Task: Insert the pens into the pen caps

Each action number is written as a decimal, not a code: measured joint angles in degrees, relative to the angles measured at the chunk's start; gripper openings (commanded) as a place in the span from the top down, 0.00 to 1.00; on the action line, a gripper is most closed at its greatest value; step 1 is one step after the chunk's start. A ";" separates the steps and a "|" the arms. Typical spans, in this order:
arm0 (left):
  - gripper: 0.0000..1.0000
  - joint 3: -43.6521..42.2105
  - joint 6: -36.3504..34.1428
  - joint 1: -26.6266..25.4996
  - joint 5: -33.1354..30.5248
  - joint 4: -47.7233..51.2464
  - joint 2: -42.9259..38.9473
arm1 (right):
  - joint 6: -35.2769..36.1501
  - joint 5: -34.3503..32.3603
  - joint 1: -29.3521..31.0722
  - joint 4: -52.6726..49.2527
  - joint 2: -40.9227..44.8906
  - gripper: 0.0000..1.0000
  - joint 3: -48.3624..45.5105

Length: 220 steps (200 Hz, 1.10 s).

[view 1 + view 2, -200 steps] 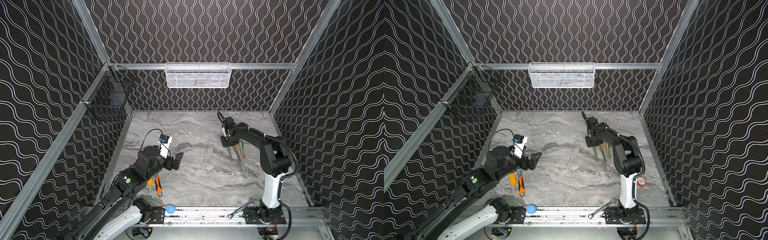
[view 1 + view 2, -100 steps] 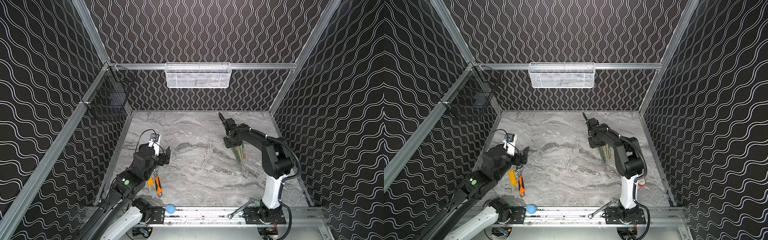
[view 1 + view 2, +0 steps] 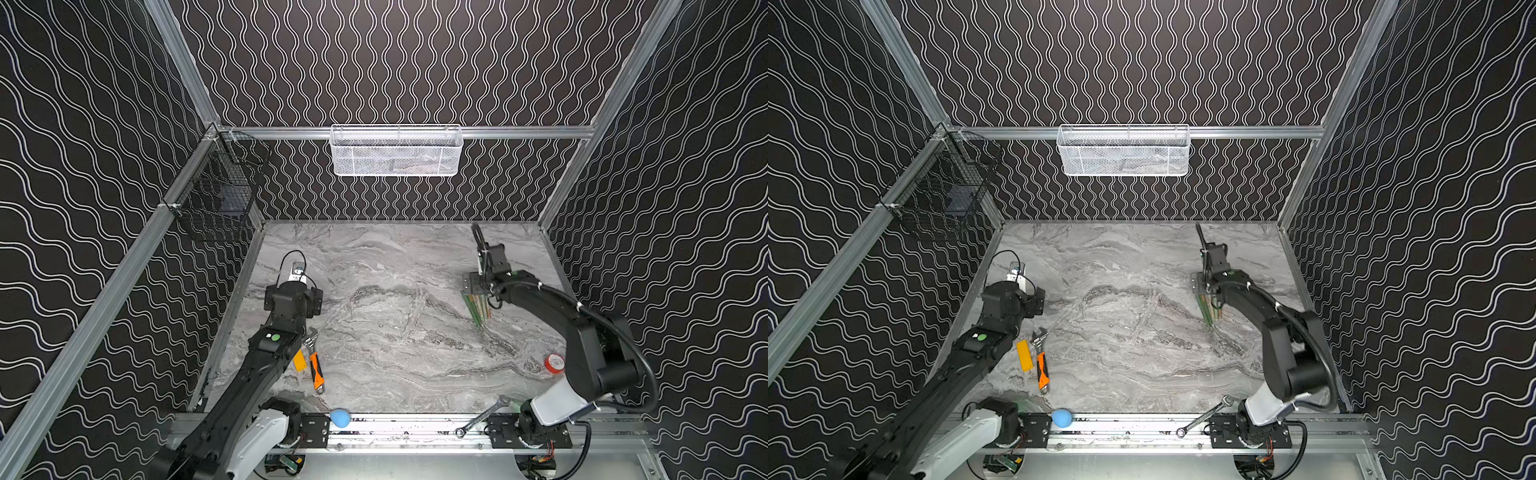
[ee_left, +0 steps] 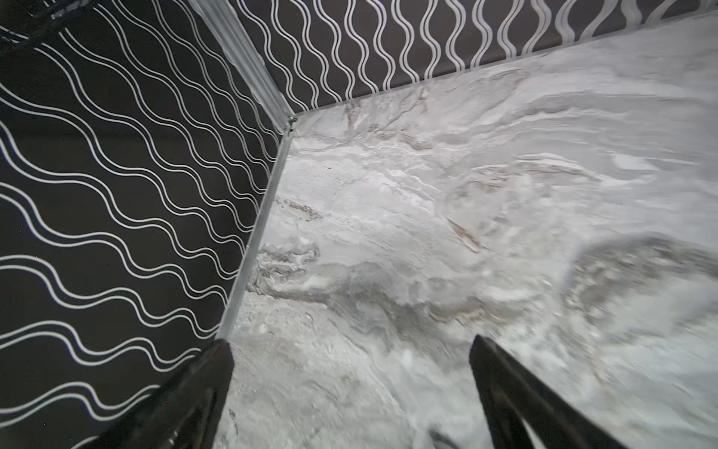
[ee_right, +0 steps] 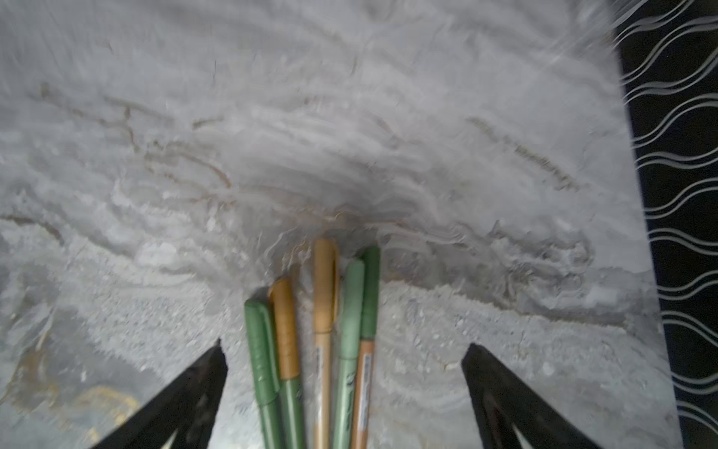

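Five slim green and tan-orange pens (image 5: 324, 311), capped, bundled: flat on grey marble-patterned table (image 3: 395, 332), 3 o'clock, between but not touching the fingers of right gripper (image 5: 345, 344), spread wide, holding nothing. At 9 o'clock, left gripper (image 4: 349, 340): wide apart, empty. Orange-handled adjustable wrench (image 3: 314, 361), small yellow block (image 3: 299, 360): 8 o'clock.

Both top views: high over the front edge of the marble table (image 3: 395, 353), facing down toward its back, far, sharing the whole table. Left wrist: close, table's back-left corner. Right wrist: close above the pens (image 5: 324, 291) on table.
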<state>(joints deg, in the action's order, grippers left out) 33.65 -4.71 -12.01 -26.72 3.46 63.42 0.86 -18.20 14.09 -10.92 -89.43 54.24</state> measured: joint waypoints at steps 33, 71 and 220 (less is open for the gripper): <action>0.01 -2.62 -0.20 3.48 2.99 -12.76 8.55 | 1.01 -1.27 -4.50 18.60 6.16 0.01 -14.86; 0.01 -7.67 -2.08 4.72 5.07 -29.49 16.68 | 3.69 -0.83 -6.58 41.05 6.80 0.00 -27.47; 0.01 -12.02 -7.63 0.76 14.73 -45.20 20.92 | 0.17 2.89 -12.11 57.53 1.18 0.01 -29.53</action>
<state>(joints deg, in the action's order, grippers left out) 21.63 -12.34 -11.25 -11.99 -41.74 84.33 1.04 -15.31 1.98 46.61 -88.25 24.71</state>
